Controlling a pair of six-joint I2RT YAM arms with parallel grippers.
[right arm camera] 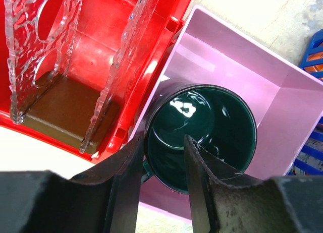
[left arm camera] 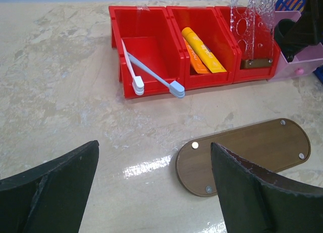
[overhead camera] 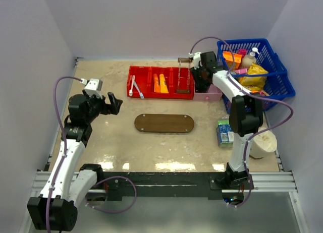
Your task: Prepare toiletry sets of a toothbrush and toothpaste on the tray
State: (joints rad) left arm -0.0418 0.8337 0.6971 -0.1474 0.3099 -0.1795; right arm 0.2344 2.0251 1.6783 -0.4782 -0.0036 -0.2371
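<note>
On the pale table [overhead camera: 116, 137], seen from above, a blue basket [overhead camera: 282, 86] of goods is set at 2 o'clock from the centre. A red bin [overhead camera: 151, 96] with three compartments is placed at 12 o'clock. The dark brown oval tray [overhead camera: 164, 123] is laid flat at the centre, just near of the bin and apart from it. A pink box [overhead camera: 214, 96] is pressed against the bin's right end, at 1 o'clock from the tray, and a dark green cup [right arm camera: 222, 122] is stood upright inside it.

The left gripper [left arm camera: 154, 147] is held above the table at 9 o'clock from the tray, its fingers spread wide with nothing between them. The right gripper [right arm camera: 164, 142] is lowered over the cup, one finger outside the rim and one inside; a gap is seen between them, wider than the wall.

Two toothbrushes [left arm camera: 151, 74] are leaned in the bin's left compartment, heads over its front edge. Two toothpaste tubes [left arm camera: 204, 51] are laid side by side in the middle compartment.
</note>
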